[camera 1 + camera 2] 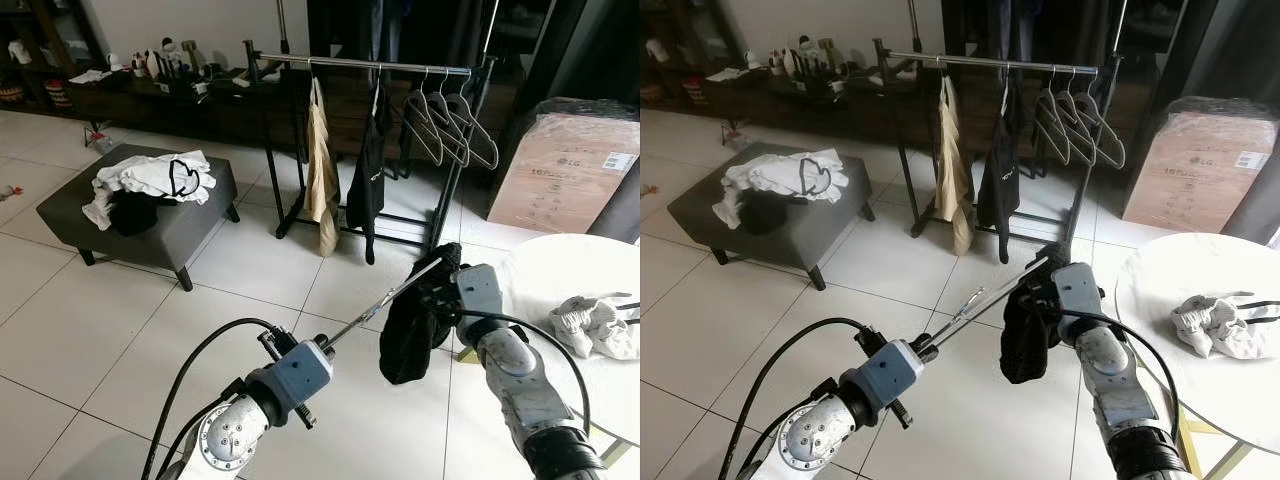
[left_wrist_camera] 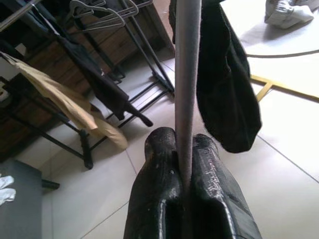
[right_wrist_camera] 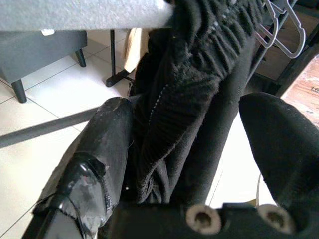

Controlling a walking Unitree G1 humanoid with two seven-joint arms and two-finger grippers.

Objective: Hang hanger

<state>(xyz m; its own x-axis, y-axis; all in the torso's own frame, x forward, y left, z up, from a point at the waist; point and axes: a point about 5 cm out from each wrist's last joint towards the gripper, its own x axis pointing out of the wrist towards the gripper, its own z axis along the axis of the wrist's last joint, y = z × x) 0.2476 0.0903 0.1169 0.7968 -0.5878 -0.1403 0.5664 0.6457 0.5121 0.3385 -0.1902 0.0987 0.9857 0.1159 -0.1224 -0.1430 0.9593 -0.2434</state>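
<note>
Left gripper (image 2: 185, 164): nearest; arm stretched forward, fingers (image 2: 157, 169) clenched on one end of the hanger rod (image 1: 385, 298).
Hanger rod: one, slanting up across the floor to the right gripper (image 3: 184, 144), short of the rack (image 1: 365, 64).
Black garment (image 1: 412, 325): one, draped from the rod's far end; hook hidden.
Right gripper: raised beside the table (image 1: 560, 268), fingers (image 3: 99, 149) spread around the garment; grip unclear.
Rack: two hung garments, three bare hangers (image 1: 448, 125).
Ottoman (image 1: 140, 205): one, heaped with clothes.

Head pair looks down at clothes rack (image 1: 370, 68); wrist views close, perhaps sharing it.
</note>
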